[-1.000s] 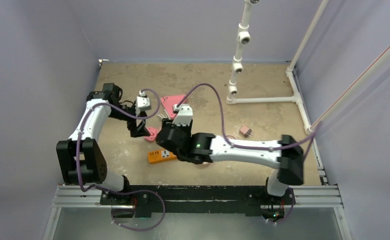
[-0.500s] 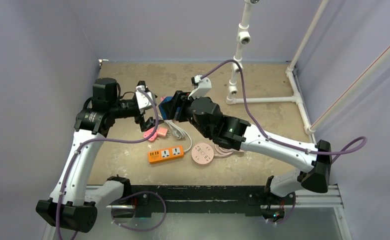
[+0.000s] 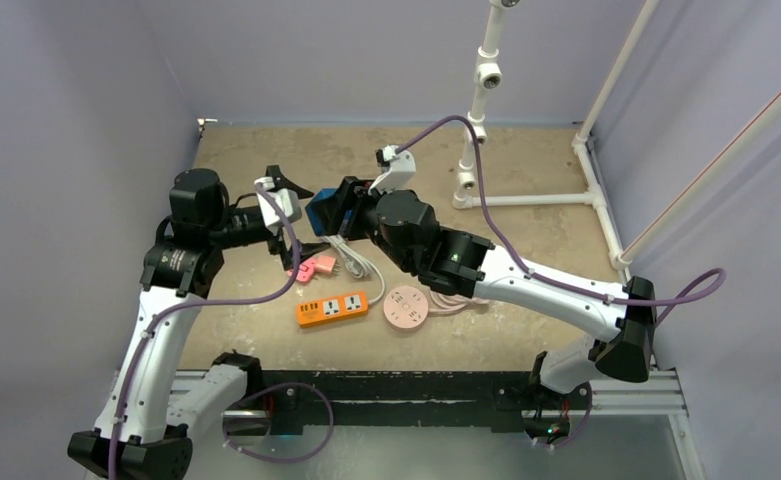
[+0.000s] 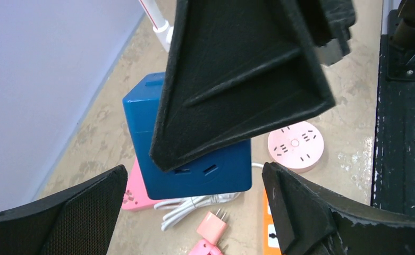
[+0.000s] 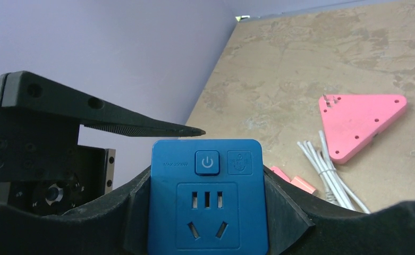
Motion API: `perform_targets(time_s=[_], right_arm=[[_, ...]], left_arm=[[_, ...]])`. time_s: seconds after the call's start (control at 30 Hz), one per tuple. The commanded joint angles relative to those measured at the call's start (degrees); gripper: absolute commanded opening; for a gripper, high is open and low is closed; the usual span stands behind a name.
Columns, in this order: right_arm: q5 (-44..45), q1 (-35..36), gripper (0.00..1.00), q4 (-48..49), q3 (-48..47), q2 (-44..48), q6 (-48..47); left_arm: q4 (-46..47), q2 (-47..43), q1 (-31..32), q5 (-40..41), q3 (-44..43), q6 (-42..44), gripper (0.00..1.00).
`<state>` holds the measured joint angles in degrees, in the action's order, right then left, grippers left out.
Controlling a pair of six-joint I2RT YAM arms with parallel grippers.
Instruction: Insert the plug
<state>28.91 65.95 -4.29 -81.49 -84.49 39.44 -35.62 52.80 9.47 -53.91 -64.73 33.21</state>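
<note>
— Start nearest the arms. What lies there?

— One orange power strip (image 3: 332, 308), flat on the table (image 3: 546, 180). Just to the right of the strip sits one round pink socket (image 3: 406, 305), face up.

— And the plug?

— Two small pink plugs (image 3: 316, 268) lie side by side on the table just beyond the strip's left end. Prongs show clearly on one of them. No gripper touches either. One bundled white cable (image 3: 351, 258) lies just beyond the strip's middle.

— The hands?

— Two. The right gripper (image 5: 208, 210) is clamped on one blue socket cube (image 3: 322, 212), with a finger against each side. It holds the cube off the table, above and beyond the strip, socket face toward its own camera. The left gripper (image 4: 194, 169) is spread wide with nothing held. It is raised above and beyond the strip's left end.

— Farther back?

— One pink triangular plate (image 5: 362, 122) lies flat on the table, farther beyond the strip than the cable. Farthest from the strip, off to its right, one white pipe frame (image 3: 476, 110) stands upright.
</note>
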Motion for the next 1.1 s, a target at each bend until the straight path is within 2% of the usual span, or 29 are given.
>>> perform_targets(time_s=[0.0,0.07,0.17,0.33,0.4,0.47,0.5,0.53,0.57,0.67,0.73,0.8,0.9,1.07], right_arm=[[0.2,0.5,0.0,7.0,-1.2,1.1,1.0],[0.2,0.9,0.0,7.4,-1.5,0.6,1.3],[0.5,1.4,0.0,7.7,-2.1,0.2,1.3],[0.1,2.4,0.0,7.2,-1.9,-0.4,1.6],[-0.9,2.5,0.0,7.3,-1.4,-0.2,1.3],[-1.9,2.5,0.0,7.3,-0.9,0.2,1.2],[-2.9,2.5,0.0,6.0,-0.9,0.4,1.7],[-5.0,2.5,0.08,5.1,-1.0,0.8,1.9],[-6.4,2.3,0.16,4.9,-1.1,1.2,1.8],[-9.8,1.9,0.67,2.5,-2.3,2.4,1.4],[-11.7,1.3,0.78,-0.2,-3.8,2.3,1.4],[-13.6,1.0,0.85,-2.7,-5.2,2.0,1.4],[-17.5,0.8,0.88,-4.5,-5.6,2.0,1.5],[-19.3,0.4,0.82,-6.7,-5.7,2.0,1.9]], left_arm=[[8.1,-2.1,0.2,-4.1,1.7,-8.1,0.99],[11.6,-2.3,0.3,-4.1,2.2,-11.3,0.99],[11.7,-2.0,0.9,-3.5,2.3,-11.7,0.98],[11.1,-1.0,1.0,-3.5,2.1,-10.4,0.77],[11.6,-0.4,1.2,-3.5,2.1,-10.3,0.64],[10.2,0.1,1.3,-3.5,1.9,-7.8,0.46],[8.2,0.2,1.4,-3.4,1.7,-5.8,0.34],[6.6,0.2,1.4,-3.2,1.4,-3.7,0.1],[5.4,0.0,1.4,-2.8,1.4,-2.1,0.0],[3.3,-1.8,1.4,-3.0,2.3,2.9,0.0],[2.9,-2.7,1.4,-3.2,2.7,4.6,0.0],[0.6,-3.0,1.4,-3.7,2.6,8.0,0.0],[-2.9,-3.2,1.4,-3.7,2.5,13.0,0.0],[-4.1,-4.2,1.4,-3.9,3.0,15.5,0.0]])
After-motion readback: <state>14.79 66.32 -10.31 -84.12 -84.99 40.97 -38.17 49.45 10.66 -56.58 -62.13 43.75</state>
